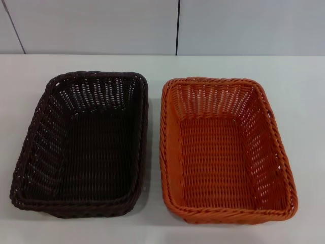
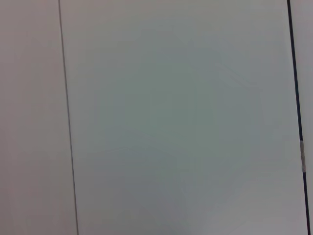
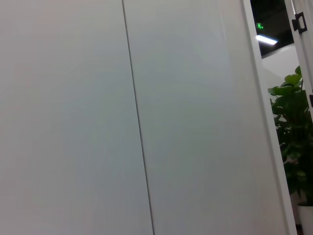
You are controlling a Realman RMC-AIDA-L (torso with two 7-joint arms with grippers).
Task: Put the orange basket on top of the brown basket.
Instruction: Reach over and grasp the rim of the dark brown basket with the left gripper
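Note:
The orange basket sits on the white table at the right of the head view, empty, its long side running away from me. The brown basket sits just left of it, also empty, with a narrow strip of table between their rims. Neither gripper nor arm shows in the head view. Both wrist views face plain wall panels and show no fingers and neither basket.
The white table runs back to a pale panelled wall. In the right wrist view a green potted plant stands beside a doorway past the wall panels.

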